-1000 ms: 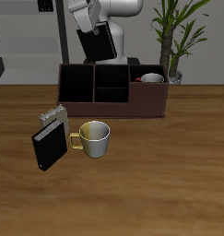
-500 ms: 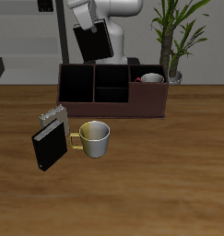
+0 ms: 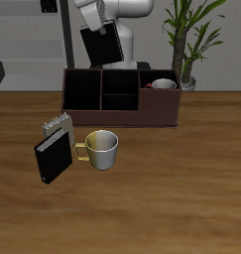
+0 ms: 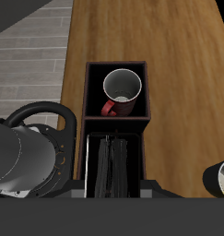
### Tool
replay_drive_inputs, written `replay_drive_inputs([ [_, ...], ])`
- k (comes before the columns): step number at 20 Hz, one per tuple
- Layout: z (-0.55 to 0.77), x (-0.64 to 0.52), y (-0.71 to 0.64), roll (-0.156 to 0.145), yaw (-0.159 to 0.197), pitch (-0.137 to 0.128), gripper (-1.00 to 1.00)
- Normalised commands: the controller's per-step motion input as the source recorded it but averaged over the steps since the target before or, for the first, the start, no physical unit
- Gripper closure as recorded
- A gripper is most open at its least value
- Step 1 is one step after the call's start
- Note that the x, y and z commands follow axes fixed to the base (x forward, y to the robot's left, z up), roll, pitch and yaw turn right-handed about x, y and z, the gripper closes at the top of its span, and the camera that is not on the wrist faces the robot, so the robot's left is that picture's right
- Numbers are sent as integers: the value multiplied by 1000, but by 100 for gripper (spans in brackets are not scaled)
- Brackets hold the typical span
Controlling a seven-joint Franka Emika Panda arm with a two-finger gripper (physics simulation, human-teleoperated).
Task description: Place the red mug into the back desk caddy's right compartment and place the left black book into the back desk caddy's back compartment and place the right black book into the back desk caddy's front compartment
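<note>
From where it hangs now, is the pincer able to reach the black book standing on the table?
Probably not yet: the pincer already holds the other black book above the back desk caddy. The standing black book itself has open space above it.

Red mug [image 4: 122, 90] in right compartment [image 4: 93, 88] — upright.

1. You are working in even, soft simulator light that seems to come from above; neither view has a blown-out patch.
2. Shadows are faint: no dark patch shows on the table [image 3: 181, 189] under the pale mug [image 3: 101, 149].
3. The black-walled sections of the back desk caddy [image 3: 120, 96] are so dark that you cannot read detail inside them.
4. In the wrist view the white inside of the red mug [image 4: 122, 92] is the brightest spot, with a mild sheen, not glare.
5. Both pictures are small and coarse; edges look jagged, but nothing is motion-blurred or bent at the borders.
</note>
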Motion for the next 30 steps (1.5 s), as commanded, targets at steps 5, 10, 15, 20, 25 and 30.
replay_drive_inputs([
  [5, 17, 38, 89, 15, 6, -15, 100],
  [10, -155, -42, 134, 34, 7, 32, 100],
  [15, -35, -74, 51, 16, -22, 16, 100],
  [20, -81, 4, -8, -6, -6, 17, 100],
  [25, -212, -46, 35, 7, -13, 42, 100],
  [30, -155, -22, 20, 15, -1, 30, 100],
])
